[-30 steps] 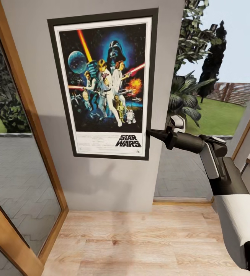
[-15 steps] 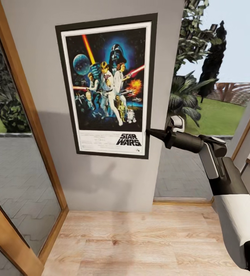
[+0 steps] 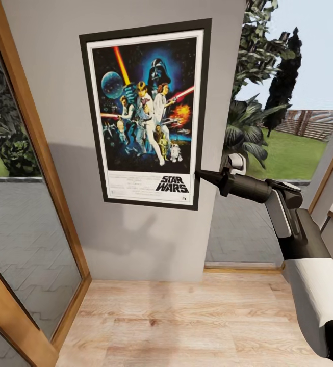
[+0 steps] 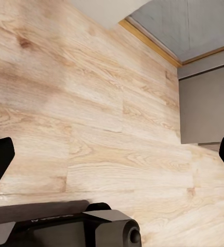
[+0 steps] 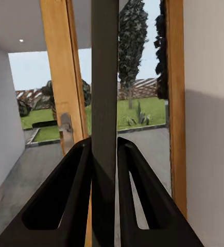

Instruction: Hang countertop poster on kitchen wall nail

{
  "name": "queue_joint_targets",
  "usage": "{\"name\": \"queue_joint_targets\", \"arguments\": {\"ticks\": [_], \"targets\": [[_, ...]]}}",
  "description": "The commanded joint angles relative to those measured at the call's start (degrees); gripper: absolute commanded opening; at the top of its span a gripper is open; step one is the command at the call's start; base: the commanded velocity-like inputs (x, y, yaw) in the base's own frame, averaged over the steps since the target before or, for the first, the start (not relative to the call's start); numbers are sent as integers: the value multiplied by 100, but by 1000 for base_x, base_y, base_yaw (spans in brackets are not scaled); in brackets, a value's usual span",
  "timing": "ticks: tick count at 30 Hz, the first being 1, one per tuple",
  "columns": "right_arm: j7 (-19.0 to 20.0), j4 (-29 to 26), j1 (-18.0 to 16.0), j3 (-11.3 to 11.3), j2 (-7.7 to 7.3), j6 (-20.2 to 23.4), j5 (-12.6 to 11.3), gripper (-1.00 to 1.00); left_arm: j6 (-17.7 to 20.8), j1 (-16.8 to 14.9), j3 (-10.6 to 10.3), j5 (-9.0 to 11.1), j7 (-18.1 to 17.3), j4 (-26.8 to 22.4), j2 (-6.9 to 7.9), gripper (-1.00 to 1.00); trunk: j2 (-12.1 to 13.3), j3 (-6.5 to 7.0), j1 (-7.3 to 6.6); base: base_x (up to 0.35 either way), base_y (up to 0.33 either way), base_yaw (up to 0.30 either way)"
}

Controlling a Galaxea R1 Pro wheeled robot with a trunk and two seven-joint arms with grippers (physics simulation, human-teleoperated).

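Right end effector (image 3: 199,176) pinches poster (image 3: 146,114) by its lower right edge; poster stands upright against wall (image 3: 135,239), centre frame. Left end effector (image 4: 112,154) gapes, empty.

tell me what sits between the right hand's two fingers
The poster's dark edge, seen edge-on in the right wrist view, fills the gap between the right hand's fingers, which clamp it.

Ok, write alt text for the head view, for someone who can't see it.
A framed Star Wars poster sits against a grey wall panel, held at its lower right edge by the robot's right hand, fingers shut on the frame. Wood-framed glass stands left, garden plants and lawn show right, and light wooden floor lies below.
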Motion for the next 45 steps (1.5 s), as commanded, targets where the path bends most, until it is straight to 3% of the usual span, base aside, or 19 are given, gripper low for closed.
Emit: {"name": "queue_joint_targets", "arguments": {"ticks": [1, 18, 45], "targets": [[6, 2, -7, 8, -5, 58, -55, -100, -46, -4, -48, 29, -4, -2, 2, 100, -13, -13, 4, 0, 0, 0], [5, 2, -7, 3, 20, 63, -67, -100, -46, -2, -44, 29, -4, -2, 2, 100, -13, -13, 4, 5, 0, 0], [5, 2, -7, 21, 30, 63, -67, -100, -46, -3, -40, 29, -4, -2, 2, 100, -13, -13, 4, 151, 6, 0]]}}
